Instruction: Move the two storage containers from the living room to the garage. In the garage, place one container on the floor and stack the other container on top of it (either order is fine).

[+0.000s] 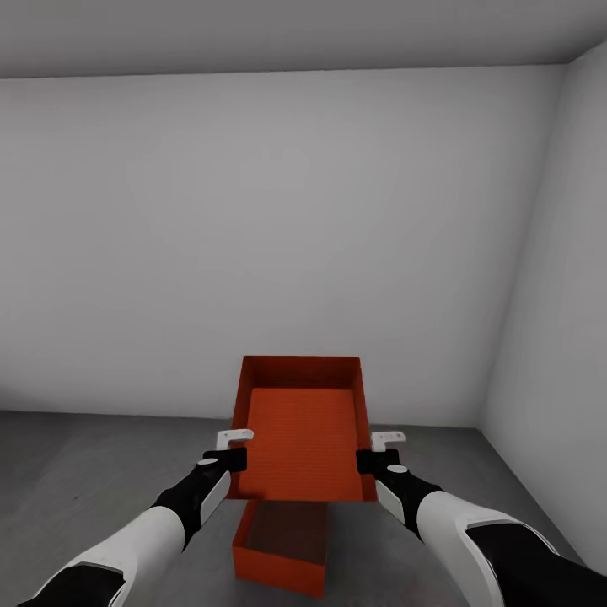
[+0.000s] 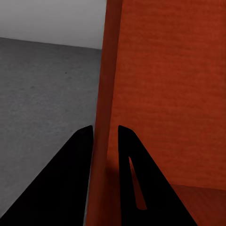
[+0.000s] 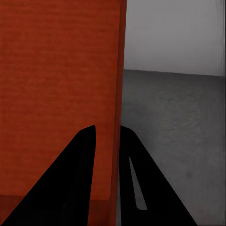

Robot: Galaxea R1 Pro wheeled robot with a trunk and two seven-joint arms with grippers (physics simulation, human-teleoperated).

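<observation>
A: Nearest?
B: A second storage container [image 1: 281,561] sits on the dark garage floor [image 1: 84,472].
A: Above it?
B: The left gripper [image 1: 229,448] and right gripper [image 1: 379,450] have their fingers clamped on the side walls of the lifted storage container [image 1: 302,434], before the pale wall [image 1: 278,228].

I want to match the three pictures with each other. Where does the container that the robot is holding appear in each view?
Head view: the held container is at lower centre, between both grippers, above the second container.
Left wrist view: its wall takes the right side, pinched by the left gripper.
Right wrist view: its wall takes the left side, pinched by the right gripper.
Shared landmark: the grey floor.
</observation>
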